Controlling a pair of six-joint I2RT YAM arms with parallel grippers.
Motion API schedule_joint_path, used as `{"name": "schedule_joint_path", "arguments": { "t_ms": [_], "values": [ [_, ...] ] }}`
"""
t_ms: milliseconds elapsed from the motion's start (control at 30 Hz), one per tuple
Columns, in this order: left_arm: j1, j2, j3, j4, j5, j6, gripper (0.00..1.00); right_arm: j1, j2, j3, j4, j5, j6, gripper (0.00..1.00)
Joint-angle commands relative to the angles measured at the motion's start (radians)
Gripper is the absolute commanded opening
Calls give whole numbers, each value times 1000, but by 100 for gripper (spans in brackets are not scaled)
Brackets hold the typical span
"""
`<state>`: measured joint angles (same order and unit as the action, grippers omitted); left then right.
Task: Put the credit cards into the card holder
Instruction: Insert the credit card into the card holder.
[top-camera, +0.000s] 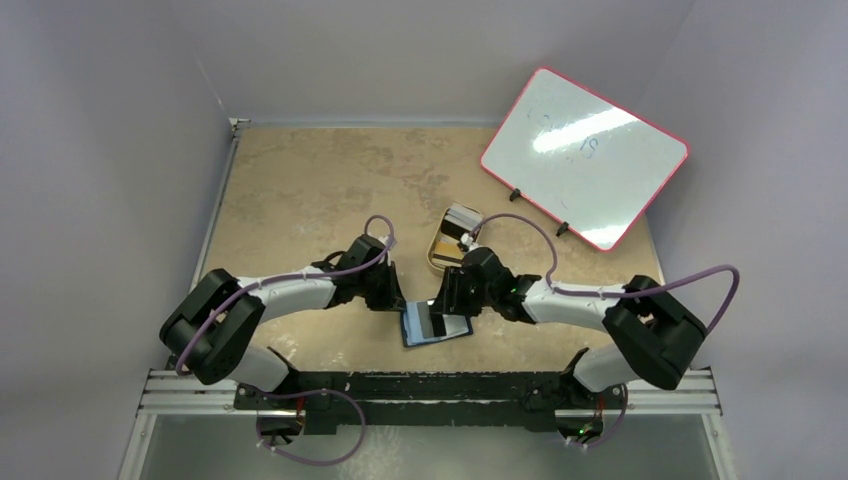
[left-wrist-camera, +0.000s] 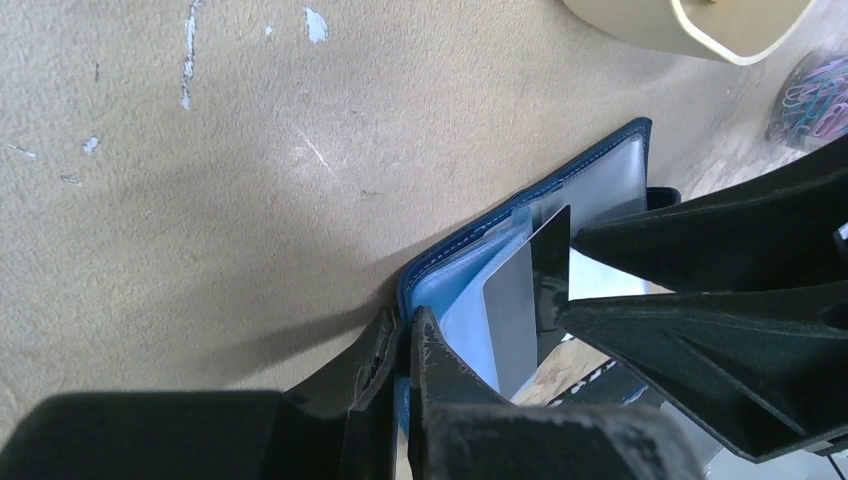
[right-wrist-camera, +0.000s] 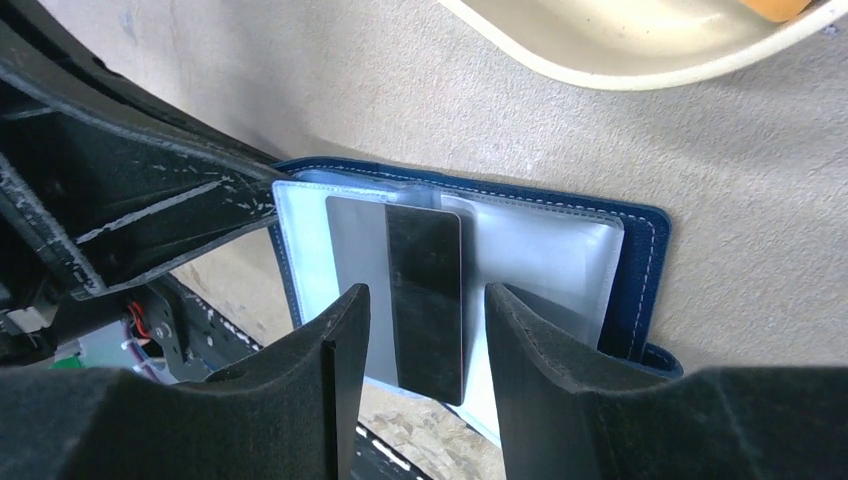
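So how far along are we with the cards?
Done: card holder lies open, left gripper clamped on its edge. In hand: grey-black card on its sleeves, overhanging, between the open fingers of the right gripper. Remaining: seating it, plus cards in the tray.

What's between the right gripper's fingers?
A grey card, black-striped, lying over the open card holder. Right wrist view shows it between the parted fingers of the right gripper.
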<state>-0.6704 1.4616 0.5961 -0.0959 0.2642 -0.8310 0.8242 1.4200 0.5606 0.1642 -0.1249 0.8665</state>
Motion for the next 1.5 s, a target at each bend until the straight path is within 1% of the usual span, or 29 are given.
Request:
{"name": "schedule_joint_path", "arguments": {
  "t_ms": [0, 133, 333, 533, 667, 767, 833, 933, 1067, 1200, 1467],
  "values": [
    [-4, -35, -7, -29, -22, -8, 0, 8, 40, 29, 1, 10, -14, 49],
    [-4, -44, -7, -19, -13, -19, 0, 31, 69, 39, 49, -19, 1, 49],
    [-4, -46, -15, 13, 6, -46, 0, 46, 86, 29, 140, -81, 38, 47],
    [-4, -56, -17, 25, 14, -67, 0, 47, 77, 25, 159, -113, 61, 42],
    [-4, -77, -21, 47, 30, -105, 0, 43, 71, 4, 182, -186, 116, 38],
    [-4, -99, -40, 87, 44, -151, 0, 42, 53, 19, 135, -176, 130, 36],
    [-5, -118, -53, 98, 40, -178, 0, 39, 45, 27, 91, -145, 133, 37],
    [-5, -141, -63, 97, 24, -201, 0, 37, 39, 44, 19, -91, 118, 42],
    [-4, -160, -70, 96, 8, -218, 0, 39, 5, 84, -61, 4, 82, 44],
    [-5, -160, -71, 106, 4, -227, 0, 40, -8, 85, -48, -12, 77, 45],
    [-4, -162, -73, 103, -2, -229, 0, 50, 59, 95, -7, -31, 71, 49]
  ]
}}
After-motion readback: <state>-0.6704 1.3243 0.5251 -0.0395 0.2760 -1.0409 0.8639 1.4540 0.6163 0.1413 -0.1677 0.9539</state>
